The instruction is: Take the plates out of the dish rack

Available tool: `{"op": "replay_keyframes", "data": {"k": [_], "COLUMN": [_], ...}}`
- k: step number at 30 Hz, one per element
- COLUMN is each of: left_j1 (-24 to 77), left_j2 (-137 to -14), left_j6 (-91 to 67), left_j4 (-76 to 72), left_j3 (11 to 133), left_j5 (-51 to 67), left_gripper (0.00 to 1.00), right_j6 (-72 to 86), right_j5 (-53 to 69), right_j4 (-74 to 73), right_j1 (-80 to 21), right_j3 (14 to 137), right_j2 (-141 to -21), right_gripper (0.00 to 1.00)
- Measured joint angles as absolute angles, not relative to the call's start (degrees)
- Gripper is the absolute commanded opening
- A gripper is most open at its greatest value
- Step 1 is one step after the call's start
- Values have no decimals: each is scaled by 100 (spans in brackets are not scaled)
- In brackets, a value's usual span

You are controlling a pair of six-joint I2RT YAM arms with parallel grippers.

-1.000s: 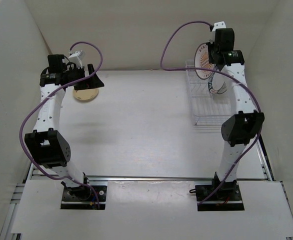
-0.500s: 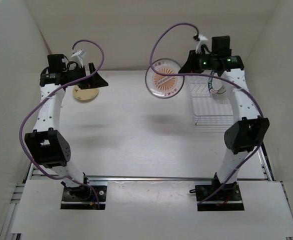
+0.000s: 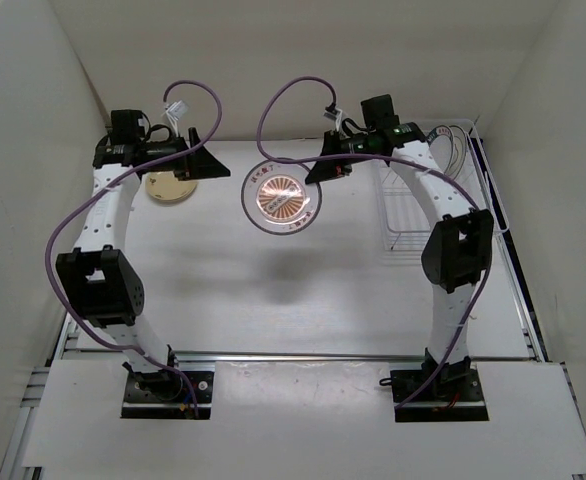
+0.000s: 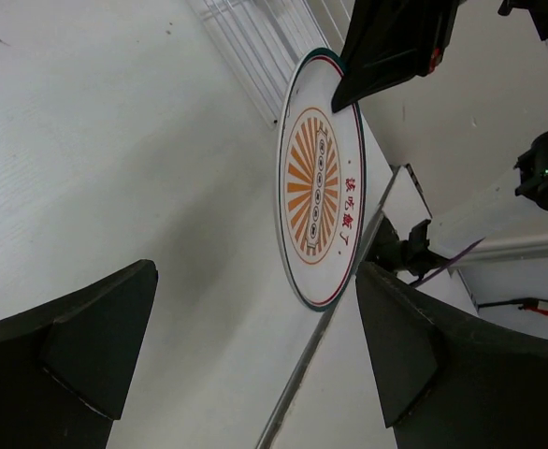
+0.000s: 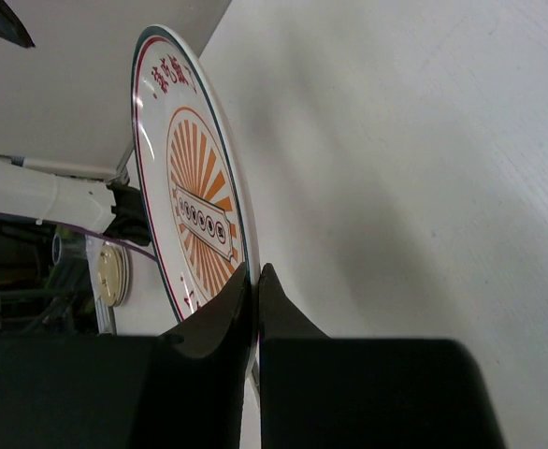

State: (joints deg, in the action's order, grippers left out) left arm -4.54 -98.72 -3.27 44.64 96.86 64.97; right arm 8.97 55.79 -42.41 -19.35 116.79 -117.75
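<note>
Where the right fingers (image 5: 213, 323) close, the rayed plate (image 5: 190, 187) is pinched edgewise.

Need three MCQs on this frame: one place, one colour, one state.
1. The right gripper holds a plate whose rays are: A blue, B orange, C green.
2. The tan plate is: A in the rack, B on the table near the left gripper, C in the right gripper.
3. The left gripper is: A shut on a plate, B shut and empty, C open.
Key: 1B, orange rays fill its centre. 2B, it lies flat on the table at far left. 3C, its jaws stand wide apart.
</note>
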Motion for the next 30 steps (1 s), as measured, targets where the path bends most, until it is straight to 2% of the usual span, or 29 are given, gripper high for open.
{"op": "replay_keyframes", "data": {"k": [11, 17, 19, 23, 24, 25, 27, 30], "left_j1": [226, 322, 322, 318, 318, 318, 318, 318], "left_j2": [-10095, -10197, -10200, -10200, -10200, -10200, -10200, -10202], "left_j6": [-456, -523, -539, -550, -554, -550, -567, -554], "left_j4": [4436, 4425, 4412, 4407, 4407, 4405, 4390, 4359], "left_j3": [9496, 9480, 9465, 9454, 9454, 9454, 9454, 9452], "left_j5": [6532, 6479, 6458, 6392, 6381, 6366, 6342, 6309], "left_gripper": [99, 84, 82, 65, 59, 46, 31, 21], "right_j6": [1081, 1151, 1157, 1160, 1160, 1160, 1160, 1153], "right_j5": [5734, 5758, 5758, 5760, 5760, 5763, 5763, 5756], "right_j4": [-4018, -4007, -4005, -4001, -3997, -3999, -3997, -4001], "right_j1": [-2228, -2224, -2220, -2209, -2206, -2200, -2167, -2060], "right_j3": [12114, 12140, 12154, 12182, 12184, 12184, 12184, 12184], "right_j2": [-12162, -12219, -12223, -12223, -12223, -12223, -12223, -12223], "right_gripper": [0, 0, 0, 0, 0, 0, 0, 0]}}
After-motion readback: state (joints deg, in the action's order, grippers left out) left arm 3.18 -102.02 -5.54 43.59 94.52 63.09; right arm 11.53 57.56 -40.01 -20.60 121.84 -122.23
